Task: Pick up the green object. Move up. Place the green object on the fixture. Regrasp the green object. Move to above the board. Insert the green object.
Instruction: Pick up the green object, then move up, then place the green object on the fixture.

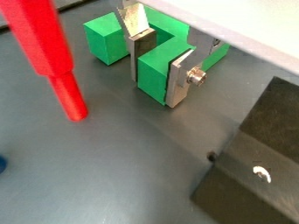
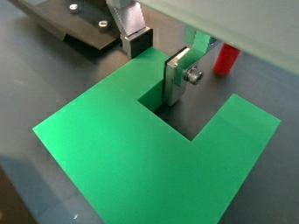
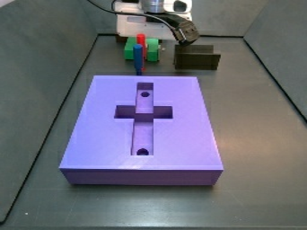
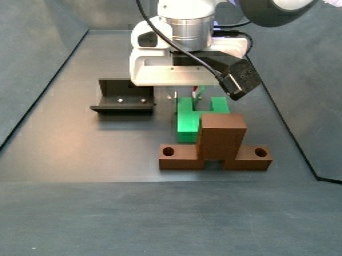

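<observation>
Fingers of our hand [image 1: 158, 61] straddle one leg of the green object [image 1: 158, 54], resting on the surface at the fixture's [image 1: 251, 162] ten o'clock, apparently closing to pick it up.

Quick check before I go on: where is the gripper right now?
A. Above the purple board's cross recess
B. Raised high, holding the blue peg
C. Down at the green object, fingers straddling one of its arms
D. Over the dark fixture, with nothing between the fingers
C: in both wrist views the gripper has its silver fingers on either side of one arm of the green object, which lies on the floor away from the board and close to the fixture.
</observation>
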